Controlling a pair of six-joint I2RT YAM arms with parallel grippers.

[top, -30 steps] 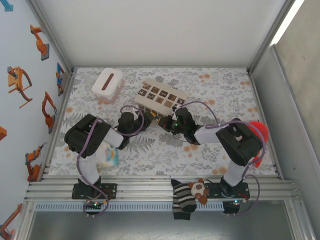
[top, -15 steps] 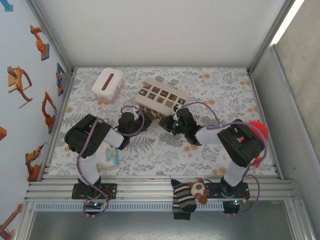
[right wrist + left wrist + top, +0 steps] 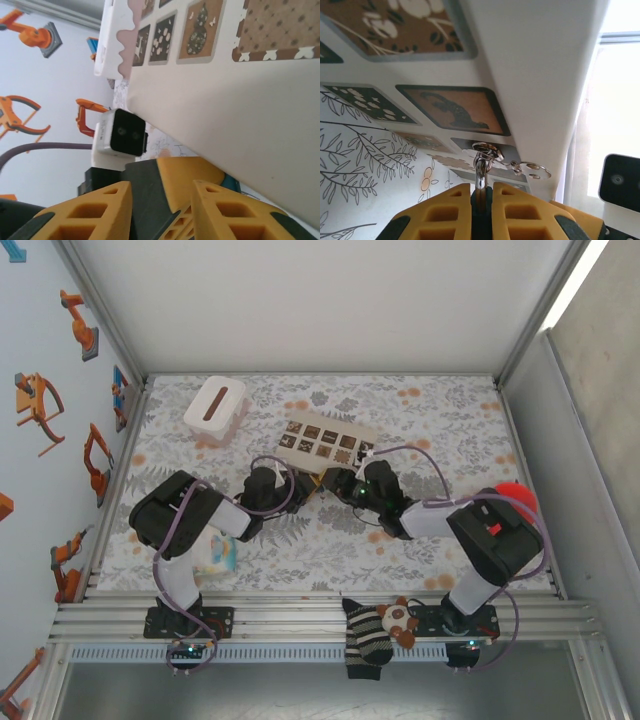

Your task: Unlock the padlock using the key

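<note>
Right tool [image 3: 160, 186] has popped apart since a second ago. Left tool [image 3: 481, 189] is pinched on the key [image 3: 480, 172] at the beige box [image 3: 325, 437] edge. A sliver of blue padlock [image 3: 229, 181] is tucked under the box.

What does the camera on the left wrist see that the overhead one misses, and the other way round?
The wrist camera adds a close look: a silvery key on rings, pinched between the left gripper's yellow fingers. The overhead camera adds the wide scene: the left arm and right arm, a white slotted box, a striped sock and a plush toy. Both share the beige box with dark picture squares and the leaf-patterned tablecloth.
</note>
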